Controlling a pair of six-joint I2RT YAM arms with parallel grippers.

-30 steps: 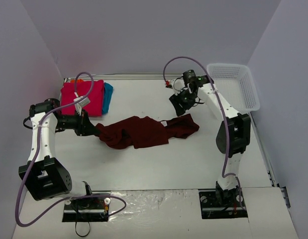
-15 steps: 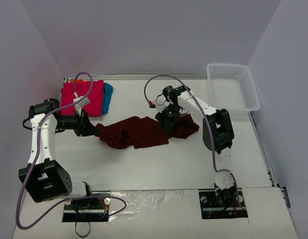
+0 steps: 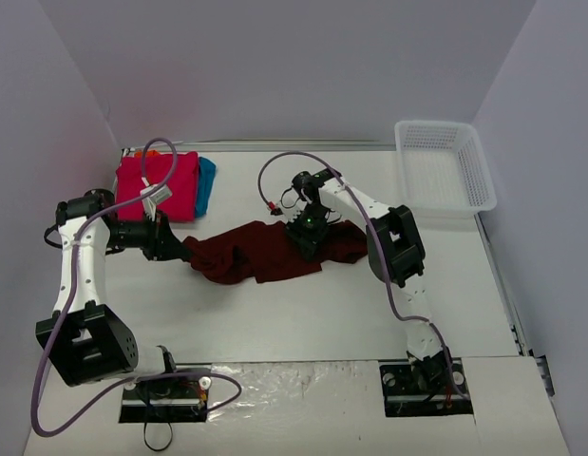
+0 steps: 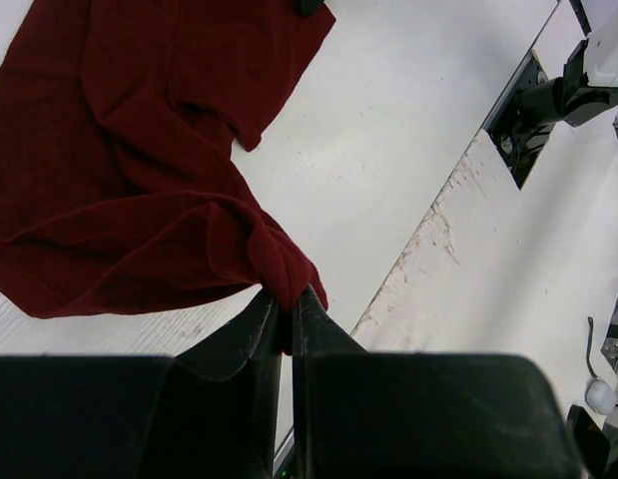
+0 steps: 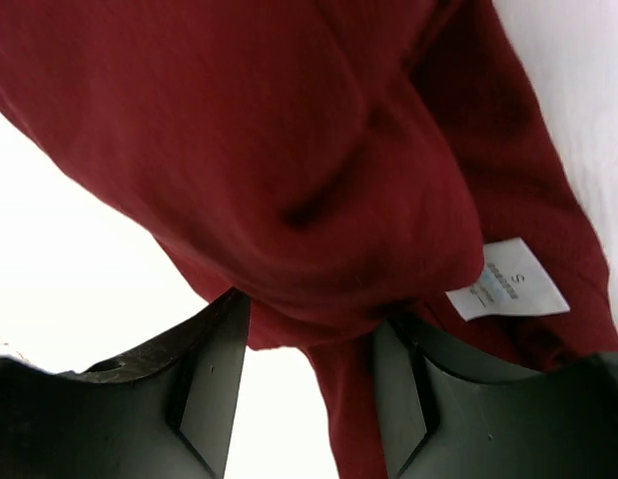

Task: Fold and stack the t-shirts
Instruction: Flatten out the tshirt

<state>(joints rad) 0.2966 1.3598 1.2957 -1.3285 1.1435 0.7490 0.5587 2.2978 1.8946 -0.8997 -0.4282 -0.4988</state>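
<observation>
Maroon t-shirt (image 3: 260, 252): crumpled in the middle of the table (image 3: 322, 313).
Left gripper (image 4: 287, 299): clamped on its left corner.
Right gripper (image 5: 304, 344): jaws apart over a fold by the neck label (image 5: 508, 279).
Feel: soft, light and floppy, so you grab hems, not lumps.

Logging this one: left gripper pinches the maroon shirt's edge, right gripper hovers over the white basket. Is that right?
Not the right gripper: it is down at the maroon shirt, jaws open astride a fold beside the neck label, away from the white basket; the right wrist view shows it. The left gripper does pinch the shirt's edge.
</observation>
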